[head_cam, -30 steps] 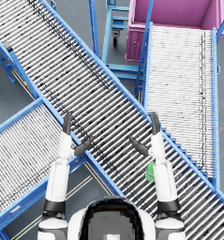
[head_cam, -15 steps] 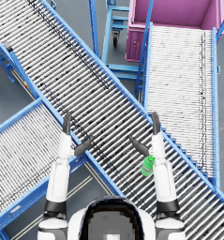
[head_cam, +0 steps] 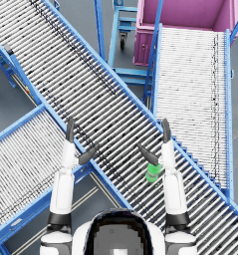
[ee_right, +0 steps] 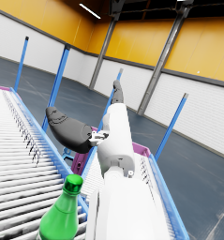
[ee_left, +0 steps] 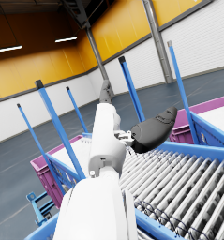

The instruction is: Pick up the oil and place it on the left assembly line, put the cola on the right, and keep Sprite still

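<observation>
The head view is showing the whole layout: a long middle belt [head_cam: 90, 84] running diagonally, a left belt [head_cam: 21, 164] and a right belt [head_cam: 190, 79] branching off it, and a pink bin [head_cam: 190, 12] sitting at the far end of the right belt. Both arms are reaching up over the middle belt's near part. The Sprite [head_cam: 153, 172] is standing upright on that belt, just beside the right forearm on its inner side and below the thumb. This view is too coarse to tell whether bottle and arm are touching.

The right wrist view is giving the bottle far more clearly: green body, green cap, upright, low beside the forearm and apart from the hand's dark parts. It is also showing blue posts [ee_right: 172, 124] and a yellow and white wall [ee_right: 197, 84], and of these the head view is leaving out only the wall. The left wrist view is showing rollers, posts and the same kind of wall, but no bottle.

The left hand [head_cam: 71, 139] is hanging wide, with the thumb [ee_left: 153, 131] sticking well out from the fingers, holding and touching nothing. The right hand [head_cam: 164, 142] is spread just as wide, its thumb [ee_right: 69, 129] jutting sideways over the belt above the bottle cap, and it too is holding nothing.
</observation>
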